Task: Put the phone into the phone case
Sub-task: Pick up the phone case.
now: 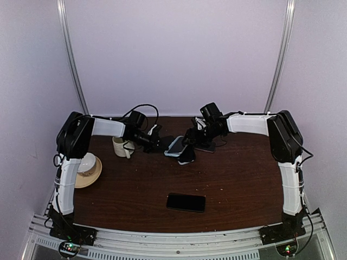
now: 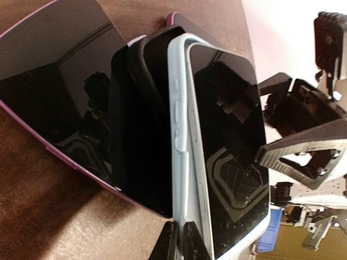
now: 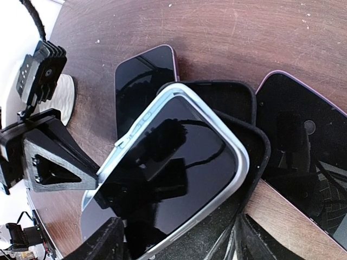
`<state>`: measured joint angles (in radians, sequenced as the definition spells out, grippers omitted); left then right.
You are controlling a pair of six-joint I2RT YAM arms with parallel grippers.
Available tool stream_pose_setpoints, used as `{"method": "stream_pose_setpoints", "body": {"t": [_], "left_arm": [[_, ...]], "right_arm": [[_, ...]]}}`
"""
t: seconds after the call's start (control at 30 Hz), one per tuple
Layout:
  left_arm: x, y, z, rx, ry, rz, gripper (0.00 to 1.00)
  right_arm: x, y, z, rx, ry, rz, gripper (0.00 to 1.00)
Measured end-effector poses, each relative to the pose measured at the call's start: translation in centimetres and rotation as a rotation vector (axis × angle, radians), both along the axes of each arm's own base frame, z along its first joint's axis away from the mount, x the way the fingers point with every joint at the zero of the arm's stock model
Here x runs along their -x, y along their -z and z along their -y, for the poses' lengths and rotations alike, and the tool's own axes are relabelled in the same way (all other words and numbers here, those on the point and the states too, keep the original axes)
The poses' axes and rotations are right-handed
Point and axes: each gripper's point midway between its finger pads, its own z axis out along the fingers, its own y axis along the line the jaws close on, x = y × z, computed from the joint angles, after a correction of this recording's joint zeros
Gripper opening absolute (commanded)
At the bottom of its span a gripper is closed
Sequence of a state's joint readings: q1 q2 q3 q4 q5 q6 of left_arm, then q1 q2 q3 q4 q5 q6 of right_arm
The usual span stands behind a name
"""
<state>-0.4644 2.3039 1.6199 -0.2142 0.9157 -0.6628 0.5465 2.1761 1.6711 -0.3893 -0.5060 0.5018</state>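
Pinching pale-blue case: left gripper — right gripper clasps it wide; phone glossy black.

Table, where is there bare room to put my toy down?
The widest bare wood lies on the table between the lone black phone and the right arm. Another patch lies between that phone and the saucer. The back middle is crowded: the mug and the pile of phones and cases sit there.

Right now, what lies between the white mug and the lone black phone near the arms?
Only bare tabletop from mug to phone, in the top view.
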Motion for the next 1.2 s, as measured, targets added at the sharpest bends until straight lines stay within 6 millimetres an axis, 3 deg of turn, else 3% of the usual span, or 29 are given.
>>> {"method": "stream_pose_setpoints", "body": {"t": [0.2,0.5,0.7,1.03,1.2], "left_arm": [[-0.2,0.1,0.2,-0.161,0.041,0.136,0.00],[-0.5,-3.5,1.1,-0.553,0.188,0.630,0.00],[-0.7,-4.2,1.2,-0.781,0.281,0.876,0.00],[-1.8,-5.5,0.6,-1.013,0.378,1.106,0.00],[-2.1,-6.2,0.8,-1.076,0.405,1.184,0.00]], "right_arm": [[0.0,0.0,0.1,0.003,0.001,-0.001,0.73],[0.0,-0.6,0.5,0.010,0.011,0.005,0.74],[0.0,-1.1,1.0,0.014,0.021,0.007,0.74],[-0.7,-3.8,2.0,-0.003,0.050,0.059,0.74],[-0.9,-3.8,2.2,-0.005,0.055,0.061,0.74]]}}
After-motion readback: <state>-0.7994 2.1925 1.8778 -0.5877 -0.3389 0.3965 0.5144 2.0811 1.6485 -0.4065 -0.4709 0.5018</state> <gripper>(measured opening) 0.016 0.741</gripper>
